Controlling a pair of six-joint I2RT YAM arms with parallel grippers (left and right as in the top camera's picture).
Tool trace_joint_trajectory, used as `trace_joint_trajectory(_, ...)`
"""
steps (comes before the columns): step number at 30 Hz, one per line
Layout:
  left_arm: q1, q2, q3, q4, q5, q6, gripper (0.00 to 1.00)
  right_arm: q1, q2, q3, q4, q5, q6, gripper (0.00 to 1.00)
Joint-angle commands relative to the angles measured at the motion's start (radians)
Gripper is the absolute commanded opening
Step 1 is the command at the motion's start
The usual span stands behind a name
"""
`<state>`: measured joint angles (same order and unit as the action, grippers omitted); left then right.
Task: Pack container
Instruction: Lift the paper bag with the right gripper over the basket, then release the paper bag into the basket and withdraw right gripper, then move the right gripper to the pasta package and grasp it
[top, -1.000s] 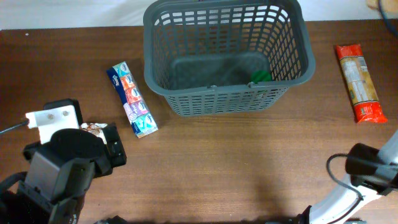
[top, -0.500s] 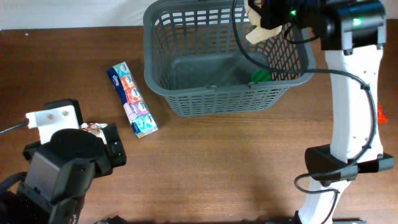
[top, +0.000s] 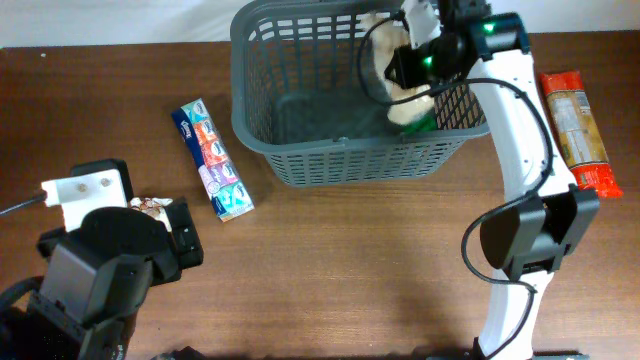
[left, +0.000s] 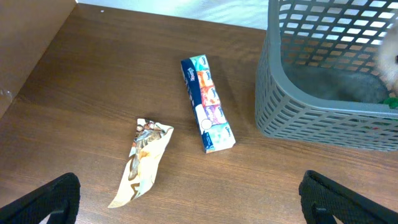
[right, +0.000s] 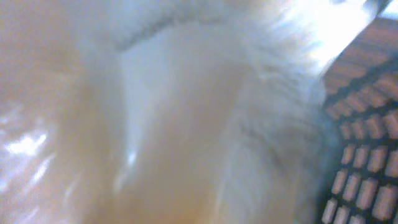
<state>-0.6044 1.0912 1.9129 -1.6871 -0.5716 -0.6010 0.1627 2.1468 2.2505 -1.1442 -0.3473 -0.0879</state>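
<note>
The container, a dark grey lattice basket (top: 300, 165), stands at the back centre and also shows in the left wrist view (left: 311, 121). My right gripper (top: 420, 62) reaches down inside its right half, opening to let go of a cream fluffy soft item (top: 403, 108). That item fills the right wrist view (right: 186, 124) and hides the fingers; basket lattice (right: 367, 155) shows at the right edge. A small green thing (top: 424, 122) lies on the basket floor beside it. My left gripper (left: 199, 205) is open and empty, high at the front left.
A long pack of tissues (top: 212, 160) lies left of the basket, also in the left wrist view (left: 207, 102). A cream snack wrapper (left: 144, 158) lies near my left gripper. A red-orange packet (top: 575, 130) lies right of the basket. My left arm (top: 100, 270) fills the front-left corner.
My right arm swung in from the back right to over the basket carrying the cream item, then lowered it into the basket's right side. The left arm has not moved.
</note>
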Motion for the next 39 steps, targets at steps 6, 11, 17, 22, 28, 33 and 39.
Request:
trace_joint_trajectory(6, 0.003, 0.002, 0.0, 0.0, 0.001, 0.015, 1.0, 0.001, -0.027, -0.018, 0.034, -0.003, -0.01, 0.71)
trace_joint_trajectory(11, 0.003, 0.002, 0.0, 0.0, 0.0, 0.015, 1.0, 0.001, -0.027, -0.01, 0.034, -0.003, -0.009, 0.73)
trace_joint_trajectory(17, 0.003, 0.002, 0.0, 0.0, 0.0, 0.015, 1.0, -0.011, -0.033, 0.107, 0.025, 0.0, 0.029, 0.74)
trace_joint_trajectory(22, 0.003, 0.002, 0.0, 0.0, 0.0, 0.015, 1.0, -0.087, -0.048, 0.368, -0.04, 0.169, 0.106, 0.79)
trace_joint_trajectory(28, 0.003, 0.002, 0.0, 0.0, 0.0, 0.015, 1.0, -0.279, -0.049, 0.645, -0.169, 0.332, 0.093, 0.89)
trace_joint_trajectory(33, 0.003, 0.002, 0.0, 0.0, 0.001, 0.015, 1.0, -0.466, -0.048, 0.673, -0.24, 0.333, 0.01, 0.94)
trace_joint_trajectory(39, 0.003, 0.002, 0.0, 0.0, 0.001, 0.015, 1.0, -0.665, -0.03, 0.554, -0.285, 0.318, -0.059, 0.99)
